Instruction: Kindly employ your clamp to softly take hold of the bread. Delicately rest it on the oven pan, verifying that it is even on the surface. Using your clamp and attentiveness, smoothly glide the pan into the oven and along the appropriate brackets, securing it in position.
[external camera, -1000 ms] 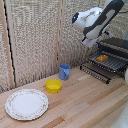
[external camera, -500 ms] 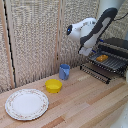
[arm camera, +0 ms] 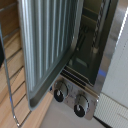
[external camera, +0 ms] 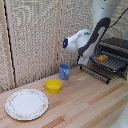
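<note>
At the exterior view's right, the bread [external camera: 102, 58] lies on the oven pan [external camera: 111, 63], which sits in the oven [external camera: 116, 47] mouth. The gripper [external camera: 84, 59] hangs beside it; it is open and empty.

Table [external camera: 80, 107] is seen as pale wood planks, smooth, matt, with visible grain. Backdrop [external camera: 35, 40] is read as woven reed or cloth, rough. Oven pan [arm camera: 47, 45] is shown as ribbed brushed metal, satin sheen. Oven [arm camera: 95, 75] front is rendered metallic, glossy knobs. Plate [external camera: 26, 104] looks glazed ceramic. Bowl [external camera: 53, 85] and cup [external camera: 64, 72] appear smooth plastic. Arm [external camera: 82, 41] casing is glossy white.
</note>
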You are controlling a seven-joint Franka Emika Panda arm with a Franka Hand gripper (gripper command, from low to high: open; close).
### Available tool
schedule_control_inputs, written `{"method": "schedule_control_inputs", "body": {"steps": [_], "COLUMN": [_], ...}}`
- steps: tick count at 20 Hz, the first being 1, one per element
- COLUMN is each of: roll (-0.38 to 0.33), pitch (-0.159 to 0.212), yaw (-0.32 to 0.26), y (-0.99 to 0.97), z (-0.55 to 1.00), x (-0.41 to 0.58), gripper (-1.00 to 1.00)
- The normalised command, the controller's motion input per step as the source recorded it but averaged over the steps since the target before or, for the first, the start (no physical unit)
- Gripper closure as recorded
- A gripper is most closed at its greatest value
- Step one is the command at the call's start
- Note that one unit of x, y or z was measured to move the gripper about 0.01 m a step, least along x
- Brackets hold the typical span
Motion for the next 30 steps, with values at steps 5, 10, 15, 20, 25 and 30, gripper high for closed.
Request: {"method": "schedule_control_inputs", "body": {"steps": [5,10,15,20,25,30], "roll": [-0.196,-0.149,-0.143,-0.071,0.024,0.111], "pitch": [0.08,-0.07,-0.093,-0.079,0.005,0.084], "yaw": [0.279,0.197,0.118,0.011,0.08,0.1], "y": [-0.01,-0.11,-0.26,-0.39,-0.51,-0.36], "z": [-0.15,0.08,0.09,0.0,0.0,-0.09], "x": [-0.169,-0.505,-0.642,-0.387,-0.199,-0.019], "gripper": [-1.0,-1.0,-1.0,-1.0,-1.0,-1.0]}}
